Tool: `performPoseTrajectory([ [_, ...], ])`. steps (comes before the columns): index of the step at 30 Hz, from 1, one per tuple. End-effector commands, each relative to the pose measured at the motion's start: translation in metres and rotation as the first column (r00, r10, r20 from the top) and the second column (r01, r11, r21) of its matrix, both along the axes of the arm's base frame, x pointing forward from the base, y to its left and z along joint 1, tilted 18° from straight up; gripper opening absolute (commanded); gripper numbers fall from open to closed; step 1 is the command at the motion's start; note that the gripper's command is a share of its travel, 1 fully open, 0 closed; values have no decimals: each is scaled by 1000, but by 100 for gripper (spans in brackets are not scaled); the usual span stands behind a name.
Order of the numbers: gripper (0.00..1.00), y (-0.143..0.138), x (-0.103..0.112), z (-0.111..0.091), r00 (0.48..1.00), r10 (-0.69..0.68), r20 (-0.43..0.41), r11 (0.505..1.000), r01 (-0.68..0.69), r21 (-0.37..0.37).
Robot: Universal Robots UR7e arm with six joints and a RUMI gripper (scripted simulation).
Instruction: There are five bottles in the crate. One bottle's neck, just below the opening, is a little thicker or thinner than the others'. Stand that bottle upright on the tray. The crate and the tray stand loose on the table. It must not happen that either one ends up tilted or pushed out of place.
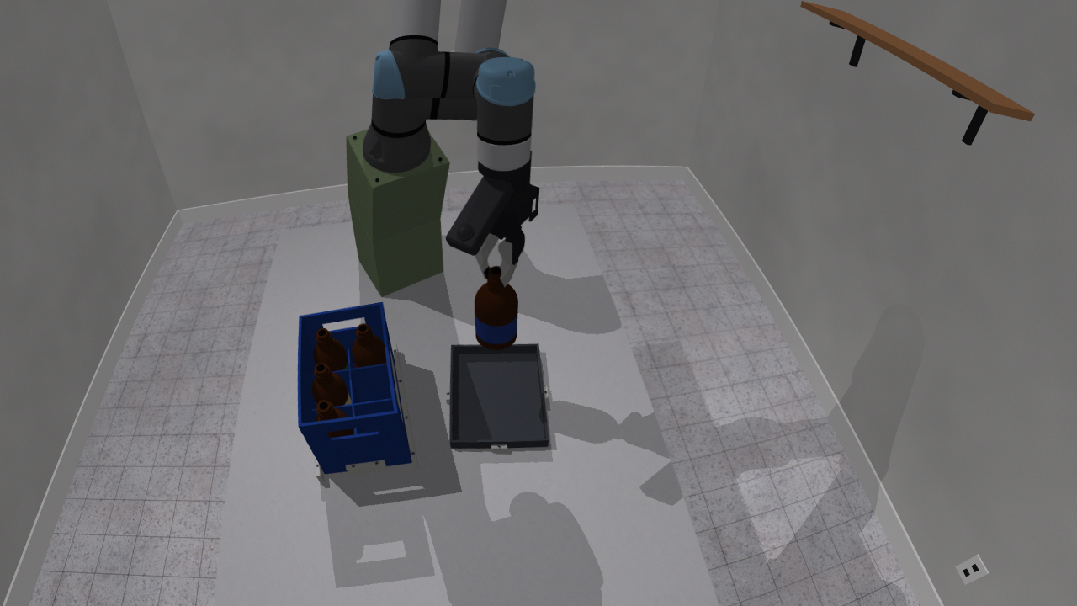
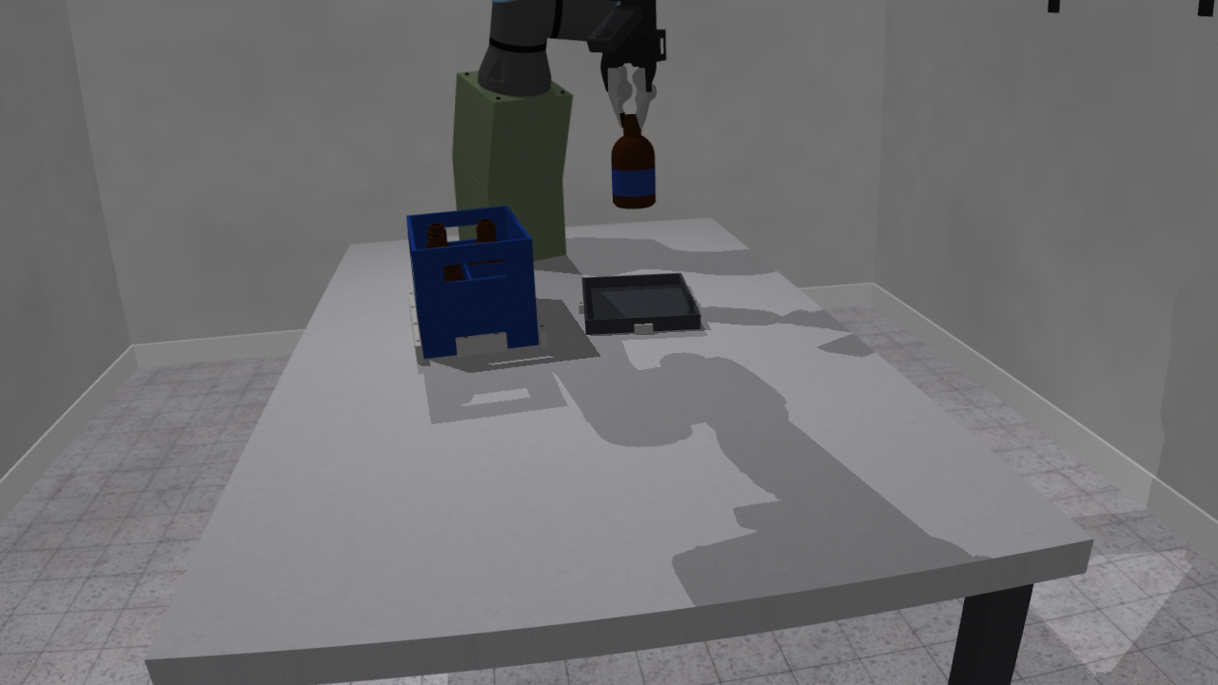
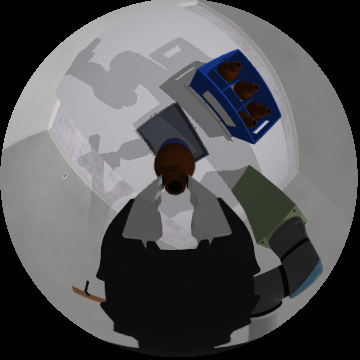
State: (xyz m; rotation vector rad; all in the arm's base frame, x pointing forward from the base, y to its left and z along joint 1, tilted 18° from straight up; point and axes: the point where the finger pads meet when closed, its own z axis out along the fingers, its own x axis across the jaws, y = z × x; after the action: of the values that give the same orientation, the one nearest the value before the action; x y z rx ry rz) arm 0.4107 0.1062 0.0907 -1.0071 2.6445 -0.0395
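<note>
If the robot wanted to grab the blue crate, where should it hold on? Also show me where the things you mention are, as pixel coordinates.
Probably the top edge of the end wall with the cut-out handle on the blue crate point(image 1: 368, 446) point(image 2: 477, 298) point(image 3: 206, 76), coming from above. That edge is thin and stands up, and the open slot below leaves room for a finger.

Layout, with left and right as in the top view. The crate point(image 1: 366, 446) point(image 2: 477, 310) point(image 3: 202, 82) rests on the counter point(image 1: 278, 527) point(image 2: 383, 511) point(image 3: 135, 30), left of the tray point(image 1: 501, 399) point(image 2: 642, 304) point(image 3: 167, 127) and apart from it. Three bottles point(image 1: 329, 389) point(image 2: 437, 242) point(image 3: 245, 90) stand in its left column, front to rear; a fourth point(image 1: 367, 350) point(image 2: 486, 229) point(image 3: 247, 121) occupies the right rear compartment. The fifth point(image 1: 496, 309) point(image 2: 633, 166) point(image 3: 174, 160) hangs upright beneath the end effector point(image 1: 501, 273) point(image 2: 630, 119) point(image 3: 175, 182), above the counter. The pedestal point(image 1: 406, 225) point(image 2: 511, 170) point(image 3: 262, 200), bearing the arm point(image 1: 504, 113) point(image 2: 520, 50) point(image 3: 300, 255), lies behind the crate and the tray. On the right wall are a shelf point(image 1: 919, 60) point(image 3: 90, 294), toward the rear, and an outlet point(image 1: 971, 569) point(image 3: 65, 175), lower and nearer the front.
</note>
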Motion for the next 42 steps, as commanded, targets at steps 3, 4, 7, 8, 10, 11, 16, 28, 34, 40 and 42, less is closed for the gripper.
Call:
performPoseTrajectory([
  [3, 0, 0, 1, -1, 1000, 0, 1, 1000, 0, 0],
  [4, 0, 0, 1, -1, 1000, 0, 1, 1000, 0, 0],
  [7, 0, 0, 1, -3, 1000, 0, 1, 1000, 0, 0],
  [8, 0, 0, 2, -4, 1000, 0, 1, 1000, 0, 0],
  [10, 0, 1, 2, -6, 1000, 0, 1, 1000, 0, 0],
  [11, 0, 1, 3, -7, 1000, 0, 1, 1000, 0, 0],
  [16, 0, 1, 5, -14, 1000, 0, 1, 1000, 0, 0],
  [28, 0, 3, 11, -35, 1000, 0, 1, 1000, 0, 0],
  [34, 0, 5, 16, -50, 1000, 0, 1, 1000, 0, 0],
  [40, 0, 6, 20, -61, 1000, 0, 1, 1000, 0, 0],
  [42, 0, 6, 21, -67, 1000, 0, 1, 1000, 0, 0],
])
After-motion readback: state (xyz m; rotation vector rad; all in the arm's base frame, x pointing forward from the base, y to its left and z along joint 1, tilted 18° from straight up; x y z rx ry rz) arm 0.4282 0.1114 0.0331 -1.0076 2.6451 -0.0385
